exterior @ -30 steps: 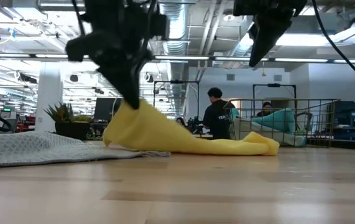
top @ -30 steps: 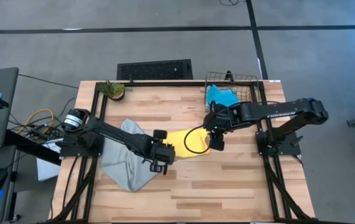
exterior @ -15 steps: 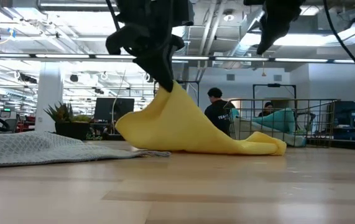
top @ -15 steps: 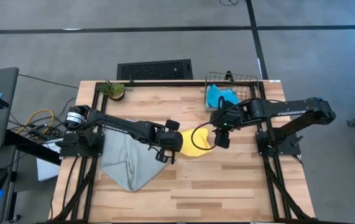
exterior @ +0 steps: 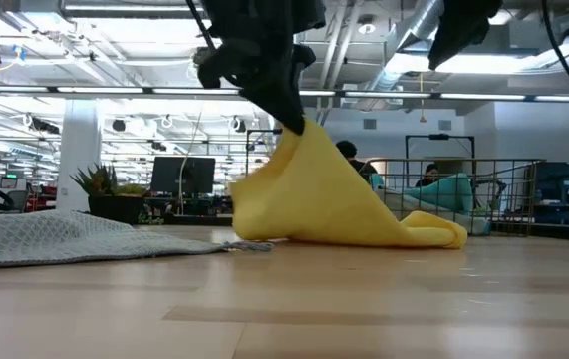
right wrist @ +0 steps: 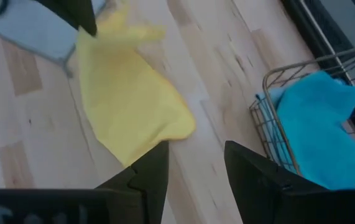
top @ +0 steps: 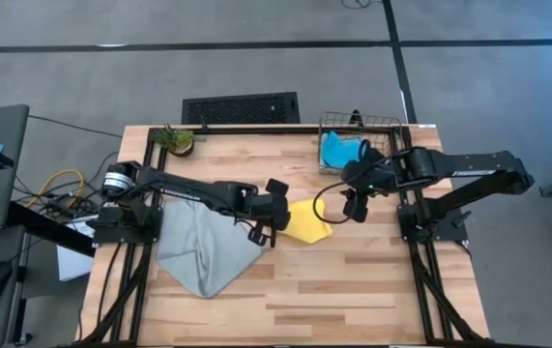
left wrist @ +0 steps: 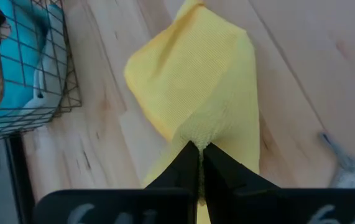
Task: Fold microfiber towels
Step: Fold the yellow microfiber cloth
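The small yellow towel point(top: 306, 222) lies mid-table, one end raised into a peak point(exterior: 302, 135). My left gripper point(top: 274, 222) is shut on that peak, above the table. My right gripper point(top: 357, 203) is open and empty, raised to the right of the yellow towel, near the basket. The grey-green towel point(top: 203, 253) lies spread flat on the table at the left. A cyan-blue towel point(top: 341, 150) sits in the wire basket point(top: 390, 124) at the back right. I cannot pick out a pale blue towel. My left gripper pinches a bunched bit of the yellow towel's raised end point(left wrist: 197, 140) between its two shut fingers. The fingers come from above, slanting toward the table's right. The towel hangs below them in a tent shape, and its right end point(exterior: 419, 234) rests on the table.
A small potted plant point(top: 175, 140) stands at the back left corner. The wire basket stands at the back right, close behind my right gripper. Bare wood point(top: 353, 290) lies along the near side. People show in the room beyond the table.
My left gripper has gone toward the table's right edge with the yellow towel's left end, folding it over toward the right end, which has stayed on the table. My right gripper has drawn away toward the right edge and risen.
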